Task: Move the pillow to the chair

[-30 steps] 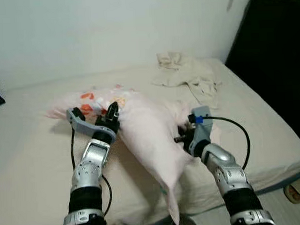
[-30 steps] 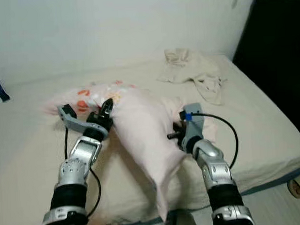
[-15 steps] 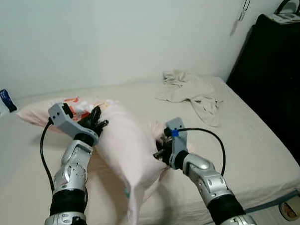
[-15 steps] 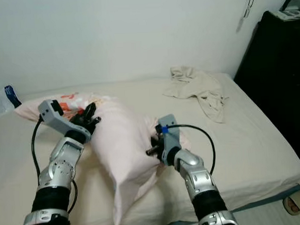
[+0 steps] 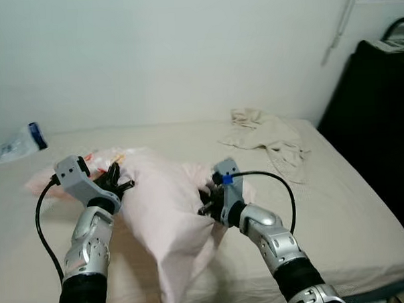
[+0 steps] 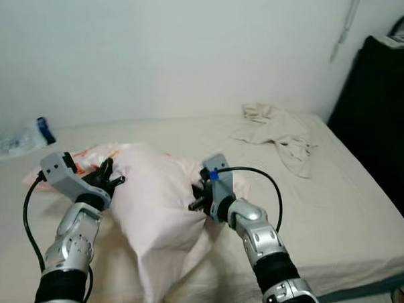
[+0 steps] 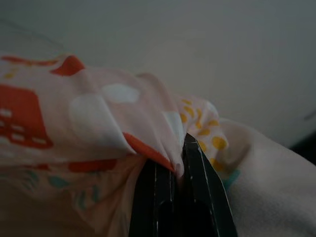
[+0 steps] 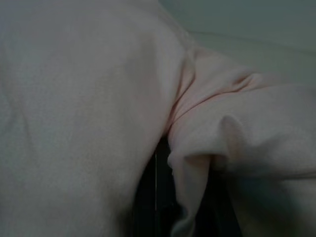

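Both grippers are clamped on folds of the pale pink pillow, the left gripper and right gripper at opposite sides, holding it above the bed.

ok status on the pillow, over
Left pincer shut on pillow, right pincer shut on its other side. Pillow lifted off bed, lower end hanging. Crumpled cloth lies apart; nothing in the way.
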Tool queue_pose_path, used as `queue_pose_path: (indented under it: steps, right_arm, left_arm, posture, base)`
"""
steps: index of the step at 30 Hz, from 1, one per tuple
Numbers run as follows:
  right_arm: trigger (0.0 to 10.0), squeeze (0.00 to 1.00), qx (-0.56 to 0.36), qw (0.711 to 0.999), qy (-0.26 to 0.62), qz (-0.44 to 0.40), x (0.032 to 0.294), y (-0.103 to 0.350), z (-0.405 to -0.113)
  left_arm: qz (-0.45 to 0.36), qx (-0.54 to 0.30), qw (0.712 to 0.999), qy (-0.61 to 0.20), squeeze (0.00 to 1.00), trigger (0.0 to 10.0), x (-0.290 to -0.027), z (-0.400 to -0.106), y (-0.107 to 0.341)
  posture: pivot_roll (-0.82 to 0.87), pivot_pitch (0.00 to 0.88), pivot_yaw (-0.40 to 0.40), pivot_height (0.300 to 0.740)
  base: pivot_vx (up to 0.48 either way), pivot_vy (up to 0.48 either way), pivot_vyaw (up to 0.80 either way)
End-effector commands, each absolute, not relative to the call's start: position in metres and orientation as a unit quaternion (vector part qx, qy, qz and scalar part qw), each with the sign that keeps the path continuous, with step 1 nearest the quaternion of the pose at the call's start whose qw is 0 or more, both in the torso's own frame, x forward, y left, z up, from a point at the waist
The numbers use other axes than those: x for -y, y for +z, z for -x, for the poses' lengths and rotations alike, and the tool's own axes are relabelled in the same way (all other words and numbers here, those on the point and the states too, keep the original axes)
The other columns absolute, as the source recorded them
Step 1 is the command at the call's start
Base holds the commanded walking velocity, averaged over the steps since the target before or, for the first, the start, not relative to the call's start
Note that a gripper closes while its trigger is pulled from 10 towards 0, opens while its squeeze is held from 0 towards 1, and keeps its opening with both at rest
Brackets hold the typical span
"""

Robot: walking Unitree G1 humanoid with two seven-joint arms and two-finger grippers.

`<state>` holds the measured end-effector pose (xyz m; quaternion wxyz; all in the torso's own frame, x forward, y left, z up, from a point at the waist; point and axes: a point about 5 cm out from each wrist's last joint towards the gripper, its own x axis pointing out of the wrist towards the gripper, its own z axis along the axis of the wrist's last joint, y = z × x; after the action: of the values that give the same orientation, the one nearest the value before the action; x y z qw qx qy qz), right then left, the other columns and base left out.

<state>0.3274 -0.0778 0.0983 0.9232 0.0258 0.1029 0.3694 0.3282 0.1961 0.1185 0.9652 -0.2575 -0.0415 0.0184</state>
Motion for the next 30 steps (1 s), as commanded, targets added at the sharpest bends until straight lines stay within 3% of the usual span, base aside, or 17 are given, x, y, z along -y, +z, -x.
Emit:
queue_pose_path:
  steps: [1,30]
  right_arm:
    - [10.0,0.0,-0.075,0.912,0.402,-0.031,0.064,0.108,-0.328]
    - [10.0,0.0,-0.041,0.917,0.395,-0.03,0.065,0.116,-0.335]
  left_arm:
    - [0.242,0.048,0.969,-0.014,0.0,10.0,-0.18,-0.331,0.124]
    - [0.19,0.069,0.979,-0.039,0.0,10.0,-0.146,-0.34,0.139]
  posture:
    - [0.0,0.0,-0.033,0.739]
    - [0.02,0.0,-0.026,0.739]
  base:
    - [0.0,0.0,0.79]
    - [0.0,0.0,0.79]
